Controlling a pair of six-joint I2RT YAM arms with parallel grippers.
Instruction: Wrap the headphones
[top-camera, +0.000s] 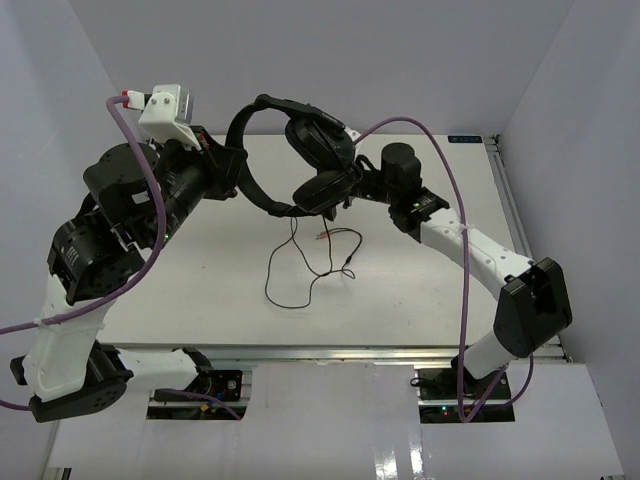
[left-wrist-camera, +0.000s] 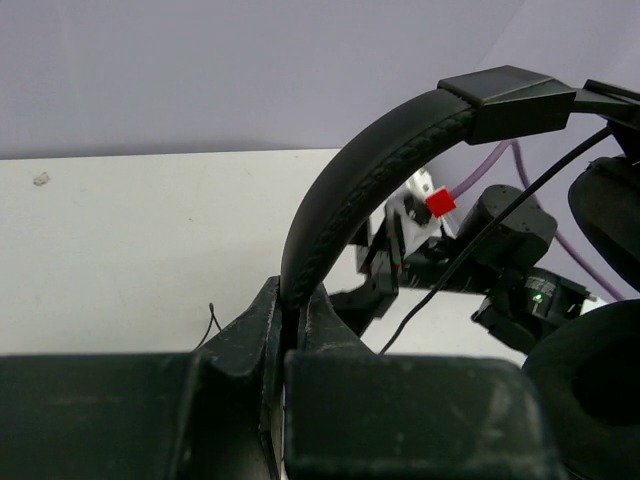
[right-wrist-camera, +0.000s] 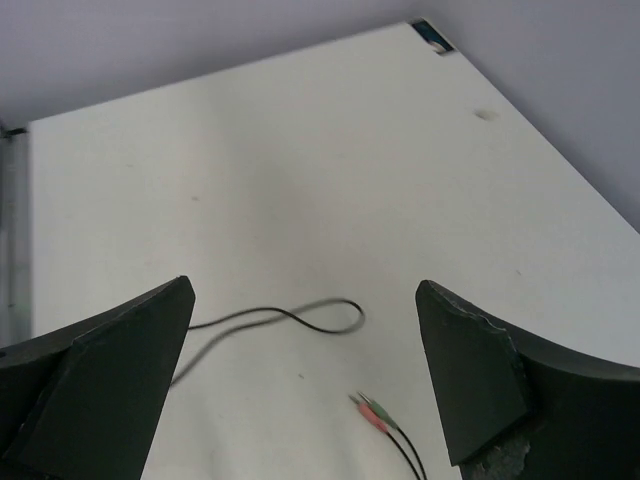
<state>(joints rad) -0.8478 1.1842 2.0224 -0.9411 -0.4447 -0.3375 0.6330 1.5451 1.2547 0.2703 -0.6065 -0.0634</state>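
Two arms: our left gripper (left-wrist-camera: 293, 322) clamps the headphones (top-camera: 318, 142) by the headband (left-wrist-camera: 345, 185); our right gripper (right-wrist-camera: 305, 290), spread wide, hangs above the cord (top-camera: 268, 280).

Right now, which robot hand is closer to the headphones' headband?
Left. The left gripper is clamped on the headband. The right gripper hangs open beside the earcups, holding nothing.

**White shells, black joints, purple cabling**

The left arm (top-camera: 55, 340) and right arm (top-camera: 485, 258) pair white link shells with bulky black joint housings. A thick purple cable (top-camera: 464, 300) trails along each. A white camera block (top-camera: 170, 105) carries a red plug (top-camera: 128, 97). The right gripper (right-wrist-camera: 303, 288) has matte black wedge fingers (right-wrist-camera: 480, 380), chipped at the edge
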